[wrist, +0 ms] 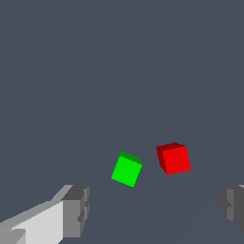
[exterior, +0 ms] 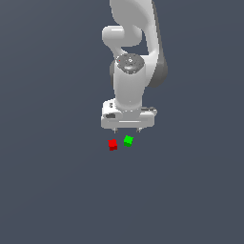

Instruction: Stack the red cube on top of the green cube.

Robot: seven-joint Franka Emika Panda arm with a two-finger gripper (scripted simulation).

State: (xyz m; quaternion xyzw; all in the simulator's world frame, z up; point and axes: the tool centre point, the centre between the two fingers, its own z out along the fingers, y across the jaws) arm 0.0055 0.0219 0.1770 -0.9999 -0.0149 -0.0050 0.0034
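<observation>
**Two cubes side by side, open gripper poised above them**

The red cube sits flat on the dark grey floor, untouched and not yet lifted. Taking it as the landmark: the green cube lies just beside it toward the exterior view's right, close but apart, with a thin strip of floor visible between them. In the wrist view the same pair appears, the red cube and green cube, each turned at a slightly different angle, neither stacked on the other. So the task looks to be at its very start.

Above the red cube hangs the gripper, its two short fingertips pointing down and spread wide, with nothing between them. The wrist view confirms the wide stance: one finger and the other stand far apart at opposite edges of the picture, both cubes lying in the span between. The gripper seems centred nearer the green cube than the red one, so my judgement is that it must shift toward the red cube before descending.

The chief hazard is the green cube's nearness: a finger coming down beside the red cube could nudge it. The red cube's skew may also call for a wrist turn. Beyond the cubes and the white arm, nothing else shows on the floor.
</observation>
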